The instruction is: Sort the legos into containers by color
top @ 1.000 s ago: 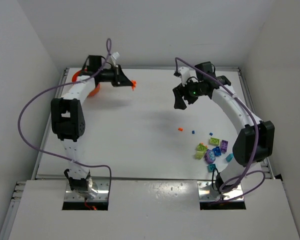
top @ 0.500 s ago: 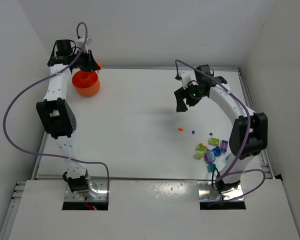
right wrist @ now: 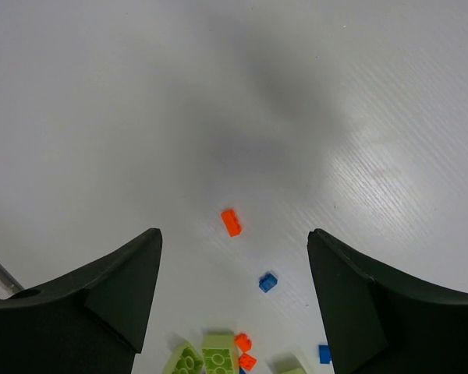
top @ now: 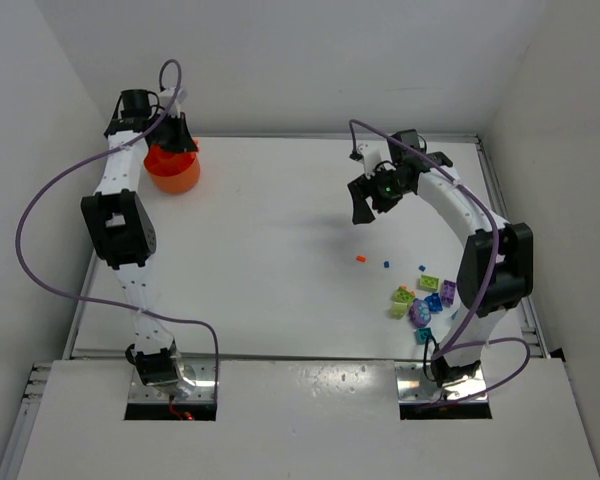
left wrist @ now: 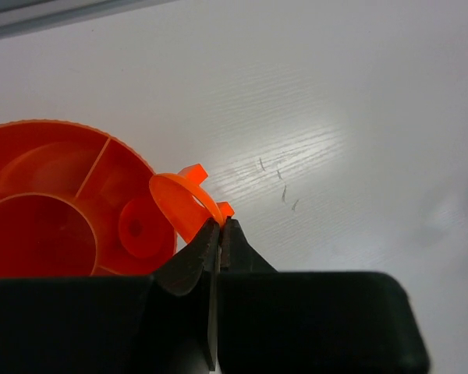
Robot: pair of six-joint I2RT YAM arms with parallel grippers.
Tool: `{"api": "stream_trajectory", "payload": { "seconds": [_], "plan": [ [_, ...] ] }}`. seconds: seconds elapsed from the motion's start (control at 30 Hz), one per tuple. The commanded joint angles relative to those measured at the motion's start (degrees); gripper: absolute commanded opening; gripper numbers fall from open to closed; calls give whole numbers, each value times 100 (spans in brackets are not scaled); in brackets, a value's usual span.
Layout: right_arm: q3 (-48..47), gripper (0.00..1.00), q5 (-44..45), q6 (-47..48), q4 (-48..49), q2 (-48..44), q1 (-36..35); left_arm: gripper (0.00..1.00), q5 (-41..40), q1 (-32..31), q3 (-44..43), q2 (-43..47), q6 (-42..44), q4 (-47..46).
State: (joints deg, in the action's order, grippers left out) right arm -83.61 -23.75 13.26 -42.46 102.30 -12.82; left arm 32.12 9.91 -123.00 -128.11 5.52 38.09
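Observation:
The orange bowl (top: 174,174) stands at the table's far left; in the left wrist view (left wrist: 54,210) its inside shows dividers. My left gripper (top: 177,140) hangs over its rim, shut on a curved orange lego piece (left wrist: 181,204); its tips (left wrist: 220,224) are by the bowl's right edge. My right gripper (top: 365,205) is open and empty above the table (right wrist: 234,238). Below it lie an orange brick (right wrist: 231,222) and a tiny blue brick (right wrist: 267,282). A heap of lime green, purple, blue and teal legos (top: 425,298) lies at the near right.
The table has a raised metal edge along the back and the sides (top: 310,137), with white walls close behind. A lime green brick (right wrist: 218,354) and two tiny orange bits (right wrist: 244,343) lie at the heap's edge. Purple cables loop off both arms.
My left arm has swung left from the table's back middle to the bowl, carrying the orange piece, then lowered slightly over the rim. The right gripper has barely moved.

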Motion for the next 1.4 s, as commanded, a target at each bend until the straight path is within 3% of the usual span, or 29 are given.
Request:
{"api": "stream_trajectory", "payload": {
  "seconds": [0.0, 0.67, 0.77, 0.97, 1.37],
  "plan": [
    [-252, 76, 54, -16, 97, 96, 34, 5, -21, 116, -321, -99, -33, -100],
    [-419, 76, 318, -16, 97, 255, -72, 9, -21, 274, -374, -425, -86, -152],
    [-419, 76, 318, -16, 97, 255, -72, 13, -21, 327, -374, -425, -86, -205],
    [-419, 76, 318, -16, 97, 255, -72, 33, -74, 380, -374, -373, -86, -205],
    [11, 75, 546, 159, 45, 10, 43, 44, -180, 380, -620, 514, -33, -311]
  ]
}}
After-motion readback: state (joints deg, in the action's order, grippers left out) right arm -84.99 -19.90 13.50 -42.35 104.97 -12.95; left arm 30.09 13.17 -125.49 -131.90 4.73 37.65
